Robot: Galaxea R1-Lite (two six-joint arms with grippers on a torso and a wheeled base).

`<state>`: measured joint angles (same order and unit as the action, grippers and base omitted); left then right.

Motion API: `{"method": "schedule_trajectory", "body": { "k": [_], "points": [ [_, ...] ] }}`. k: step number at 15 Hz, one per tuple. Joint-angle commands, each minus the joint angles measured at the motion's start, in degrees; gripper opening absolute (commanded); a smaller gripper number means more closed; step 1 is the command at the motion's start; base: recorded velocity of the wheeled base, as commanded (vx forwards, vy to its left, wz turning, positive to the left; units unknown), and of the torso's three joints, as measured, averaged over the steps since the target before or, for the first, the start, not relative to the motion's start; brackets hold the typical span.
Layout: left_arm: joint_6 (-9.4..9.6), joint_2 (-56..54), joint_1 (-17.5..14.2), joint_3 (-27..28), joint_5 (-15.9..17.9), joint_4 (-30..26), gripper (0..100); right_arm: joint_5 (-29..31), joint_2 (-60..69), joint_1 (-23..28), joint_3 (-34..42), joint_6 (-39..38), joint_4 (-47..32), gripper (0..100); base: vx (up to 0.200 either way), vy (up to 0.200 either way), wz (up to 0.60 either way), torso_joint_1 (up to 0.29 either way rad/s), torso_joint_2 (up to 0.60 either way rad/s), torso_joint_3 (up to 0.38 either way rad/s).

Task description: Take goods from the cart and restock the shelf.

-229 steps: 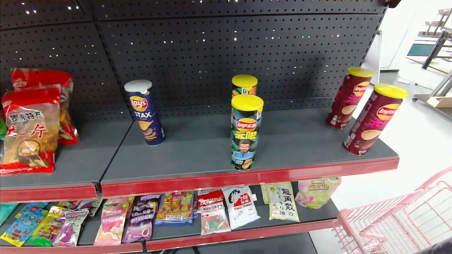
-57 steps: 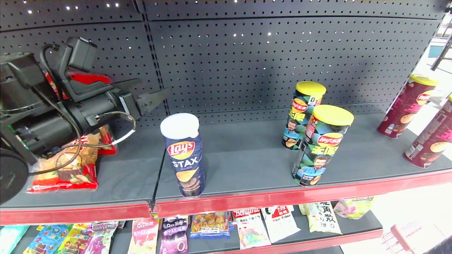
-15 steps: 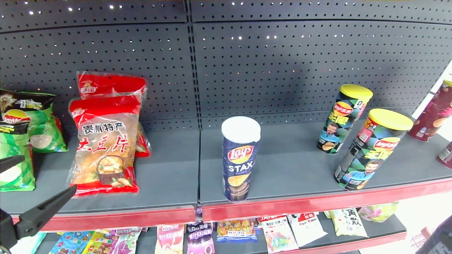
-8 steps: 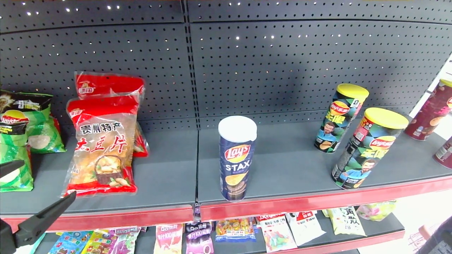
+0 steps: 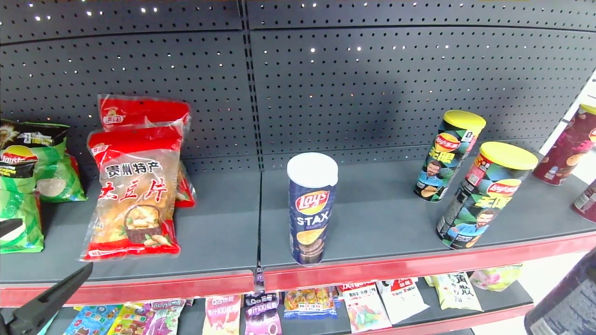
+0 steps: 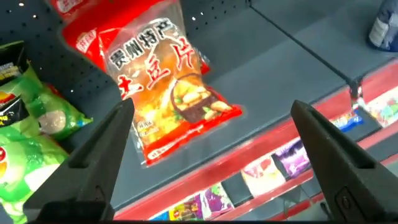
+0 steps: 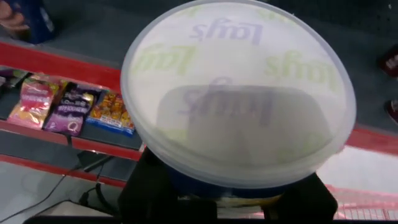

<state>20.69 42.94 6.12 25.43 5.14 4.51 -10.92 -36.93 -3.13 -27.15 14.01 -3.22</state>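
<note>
**Upper shelf** (image 5: pixel 372 218): grey deck, red front lip, pegboard back. Stock from left to right:
- Green snack bags (image 5: pixel 21 204): 2, one in front of the other, at the left end.
- Red snack bags (image 5: pixel 135 195): 2, leaning back, the rear one against the pegboard.
- Shelved blue canister (image 5: pixel 312 209): 1, white lid, upright near the front lip, just right of the deck seam.
- Green-and-black canisters (image 5: pixel 486 195): 2, yellow lids, upright, one behind the other.
- Maroon canisters (image 5: pixel 565 144): 2, at the right edge, both partly cut off.

**Lower shelf** (image 5: pixel 465 318): one row of small snack packets (image 5: pixel 309 302) lying flat. The row is partly cut off, so the count is uncertain.

**Held blue canister** (image 7: pixel 239 93): 1, white lid. It is off the shelf, low on the right, below and in front of the upper shelf's lip.

**Right gripper** (image 7: pixel 227 199): clamped on the held blue canister's body, beneath the lid.

**Left gripper** (image 6: pixel 212 107): released, its 2 fingers (image 6: pixel 106 155) spread wide with nothing between them. It sits low on the left, in front of the red lip and facing the red snack bags.
</note>
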Motion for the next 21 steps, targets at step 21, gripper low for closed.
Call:
{"method": "schedule_trajectory", "body": {
  "k": [21],
  "points": [
    [-21.57, -42.50, -5.50, -25.43, -6.99, -1.70, 100, -3.32, -20.20, -17.61, -11.87, -4.69, 9.55, 0, 0.000, 0.000, 0.00, 0.000, 0.00, 0.000]
  ]
}}
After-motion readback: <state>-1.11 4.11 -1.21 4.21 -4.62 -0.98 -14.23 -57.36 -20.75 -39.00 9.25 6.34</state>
